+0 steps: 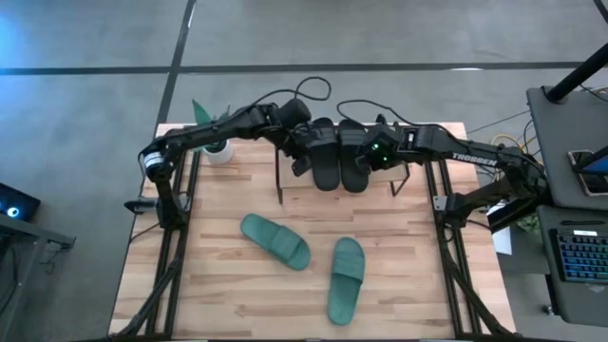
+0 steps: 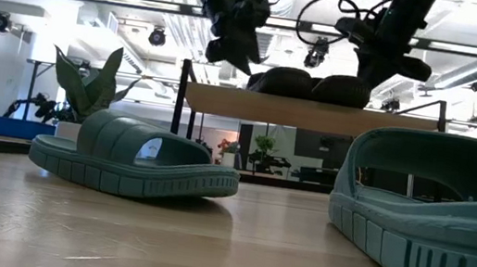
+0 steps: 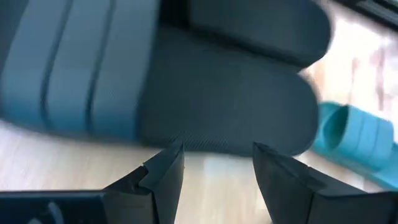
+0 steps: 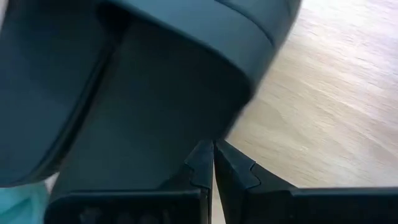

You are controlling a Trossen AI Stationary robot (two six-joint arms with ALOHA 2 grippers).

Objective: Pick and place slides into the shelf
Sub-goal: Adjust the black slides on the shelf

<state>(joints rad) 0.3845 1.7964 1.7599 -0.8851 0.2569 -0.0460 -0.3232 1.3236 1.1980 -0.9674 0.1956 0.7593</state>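
Note:
Two black slides [image 1: 326, 157] [image 1: 353, 161] lie side by side, soles down, on the shelf's light top board [image 2: 306, 115] at the table's far middle. Two teal slides [image 1: 275, 240] [image 1: 347, 278] lie on the tabletop nearer the front. My left gripper [image 3: 217, 152] hovers open beside the left black slide [image 3: 205, 93], over bare board, with nothing between its fingers. My right gripper [image 4: 214, 152] is shut, its tips at the edge of the right black slide [image 4: 143, 93]. My right gripper comes slanting down from the table's right side. Its shut fingertips [image 4: 205, 158] stand right at the sole's edge [image 4: 217, 134] of the right black slide. Whether they touch it I cannot tell. My left gripper touches nothing.
A potted plant [image 1: 217, 142] stands at the table's far left corner. The shelf's thin black legs [image 1: 280, 190] stand on the tabletop. Open wood lies along the near edge around the teal slides. Desks and cables border the table's right side.

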